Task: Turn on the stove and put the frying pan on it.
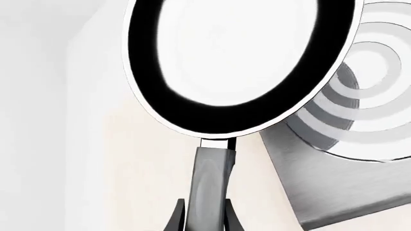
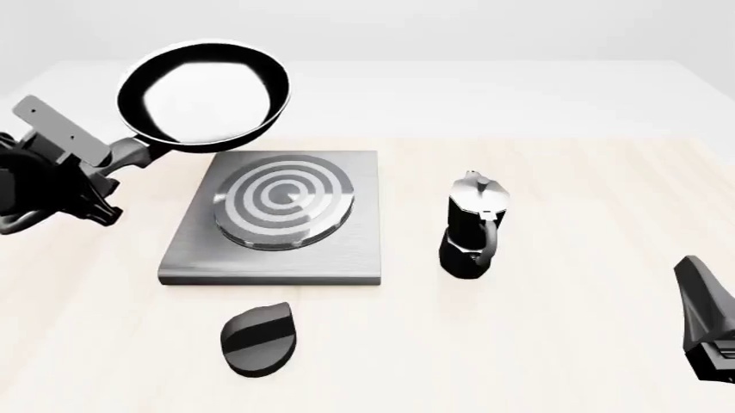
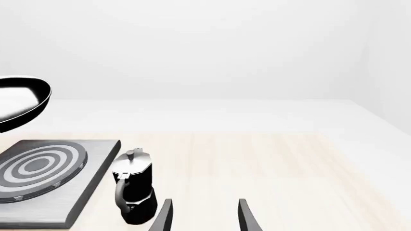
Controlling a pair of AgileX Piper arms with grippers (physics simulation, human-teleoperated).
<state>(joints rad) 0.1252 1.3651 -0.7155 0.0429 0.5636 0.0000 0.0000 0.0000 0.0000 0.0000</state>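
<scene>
Left tool point(image 1: 204, 222) is closed on the handle point(image 1: 211, 185) of the frying pan point(image 2: 205, 96), holding the pan in the air, clear of the counter point(image 2: 552, 327). In the front view the pan sits at the far left, above and just beyond the far-left corner of the stove point(image 2: 275, 222), tilted so its glossy interior faces the camera. The stove slab lies flat on the counter with its concentric ring burner point(image 2: 285, 200) uncovered. The black teardrop knob point(image 2: 260, 338) lies separately on the counter, near side of the slab. The moka pot point(image 2: 473, 225) stands upright just right of the stove. Right tool point(image 3: 204, 216) is at the near right, its fingers spread apart and holding nothing, pointing toward the far side, with the moka pot off to its left.
</scene>
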